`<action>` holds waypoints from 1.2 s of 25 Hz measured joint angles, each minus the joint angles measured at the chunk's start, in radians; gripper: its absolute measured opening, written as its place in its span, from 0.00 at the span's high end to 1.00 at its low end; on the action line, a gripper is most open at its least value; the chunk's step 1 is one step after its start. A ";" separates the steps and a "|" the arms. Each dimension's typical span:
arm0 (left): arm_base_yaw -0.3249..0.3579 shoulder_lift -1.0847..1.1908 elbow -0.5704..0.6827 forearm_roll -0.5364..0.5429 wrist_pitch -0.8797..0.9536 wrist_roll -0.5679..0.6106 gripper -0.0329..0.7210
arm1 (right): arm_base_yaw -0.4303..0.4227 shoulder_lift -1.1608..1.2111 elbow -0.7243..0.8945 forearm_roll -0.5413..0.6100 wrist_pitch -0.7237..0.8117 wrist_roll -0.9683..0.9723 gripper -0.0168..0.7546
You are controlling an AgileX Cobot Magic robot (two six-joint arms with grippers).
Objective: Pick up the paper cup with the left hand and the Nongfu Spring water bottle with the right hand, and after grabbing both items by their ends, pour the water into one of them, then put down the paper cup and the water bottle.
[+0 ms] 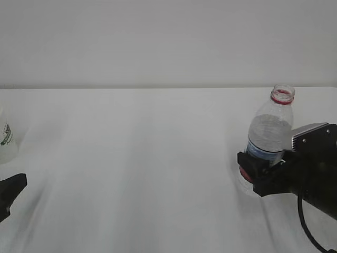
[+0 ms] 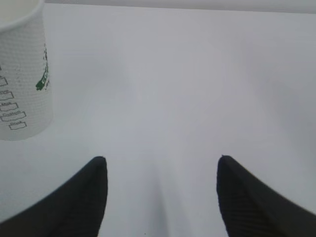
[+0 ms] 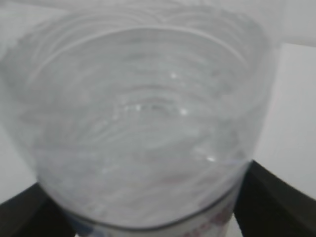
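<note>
The white paper cup [image 1: 6, 142] with green print stands upright at the far left edge of the table, cut off by the frame. In the left wrist view the paper cup [image 2: 22, 74] sits ahead and to the left of my left gripper [image 2: 162, 160], which is open and empty. Only a black fingertip of the left gripper [image 1: 11, 191] shows at the lower left. The uncapped water bottle [image 1: 269, 132] stands upright at the right. My right gripper [image 1: 257, 173] stands open round its labelled lower part. The bottle [image 3: 143, 113], with clear water inside, fills the gap between the fingers.
A white cloth covers the table [image 1: 147, 168], whose back edge meets a plain white wall [image 1: 158, 42]. A black cable [image 1: 308, 232] hangs from the right arm near the lower right corner. The stretch of cloth between cup and bottle is bare.
</note>
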 joint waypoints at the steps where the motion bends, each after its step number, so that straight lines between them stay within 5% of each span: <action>1: 0.000 0.000 0.000 0.000 0.000 0.000 0.28 | 0.000 0.000 0.000 0.000 0.000 0.000 0.14; 8: 0.000 0.000 0.000 0.001 0.000 0.003 0.28 | 0.000 0.000 -0.013 -0.029 0.002 0.000 0.28; 30: 0.000 0.000 -0.002 0.001 0.000 0.053 0.28 | 0.000 -0.036 0.000 -0.073 0.039 -0.003 0.34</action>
